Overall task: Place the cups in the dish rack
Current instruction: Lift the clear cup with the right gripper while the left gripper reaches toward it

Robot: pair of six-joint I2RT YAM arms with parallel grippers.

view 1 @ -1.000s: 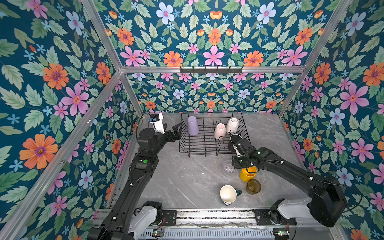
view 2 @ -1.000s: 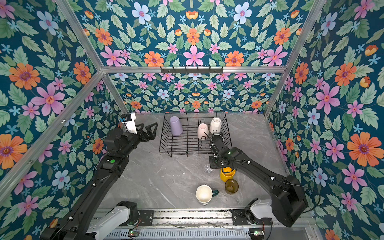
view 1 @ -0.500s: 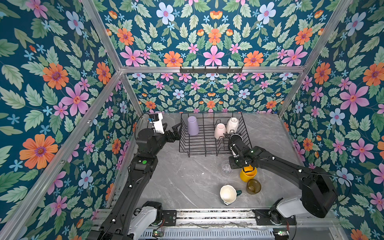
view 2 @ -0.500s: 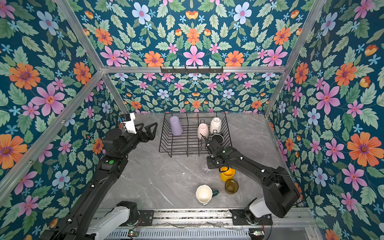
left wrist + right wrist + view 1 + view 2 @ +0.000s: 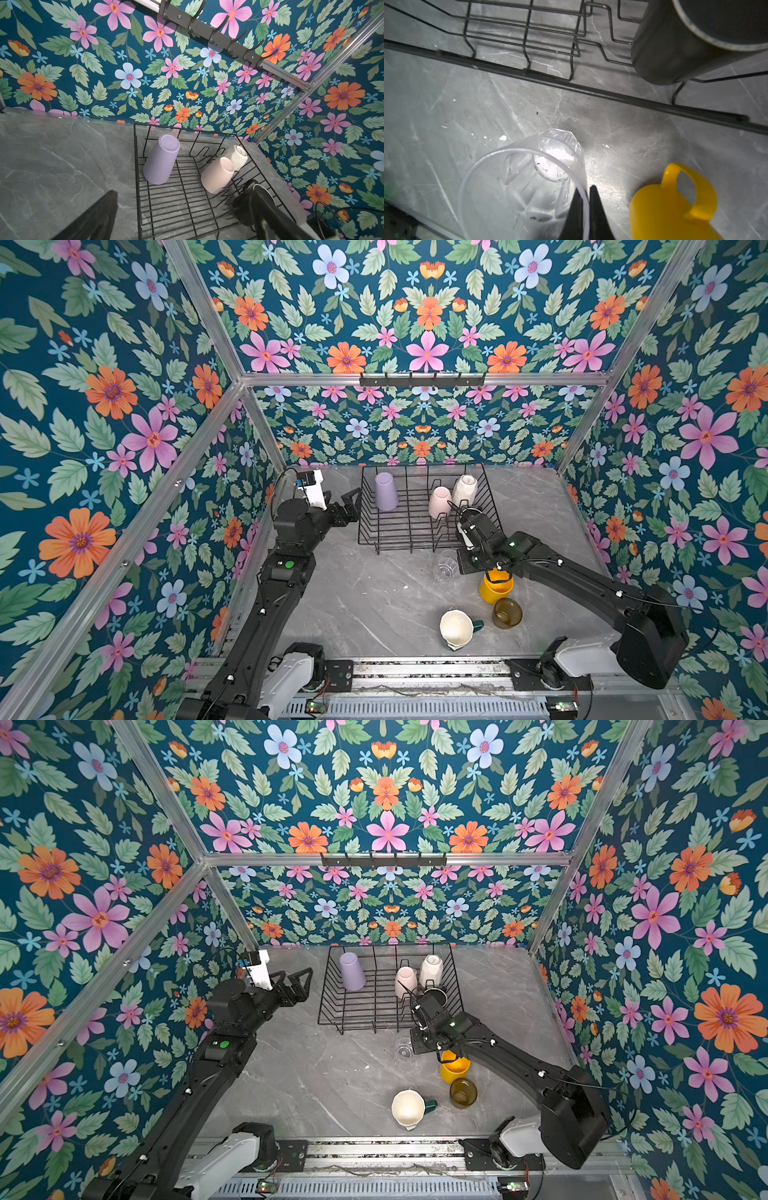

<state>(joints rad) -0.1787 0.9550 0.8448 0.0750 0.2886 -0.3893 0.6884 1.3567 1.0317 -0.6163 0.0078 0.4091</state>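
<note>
The right gripper (image 5: 588,189) is pinched tight on the rim of the clear glass (image 5: 529,176), one finger inside the wall and one outside; the glass hangs mouth up slightly off the table (image 5: 365,605), just near of the rack (image 5: 409,526), toward its right end. The left gripper (image 5: 343,506) hangs spread wide and empty just left of the rack. In the rack, mouth down, are the tumbler (image 5: 385,491) at far left and the pink mug (image 5: 439,502) and white mug (image 5: 464,489) touching at far right, with the black mug (image 5: 436,994) in the near right corner. The yellow mug (image 5: 494,587) stands near-right of the clear glass under the right arm, the amber glass (image 5: 507,612) just nearer, and the green mug (image 5: 457,628) stands upright left of that
</note>
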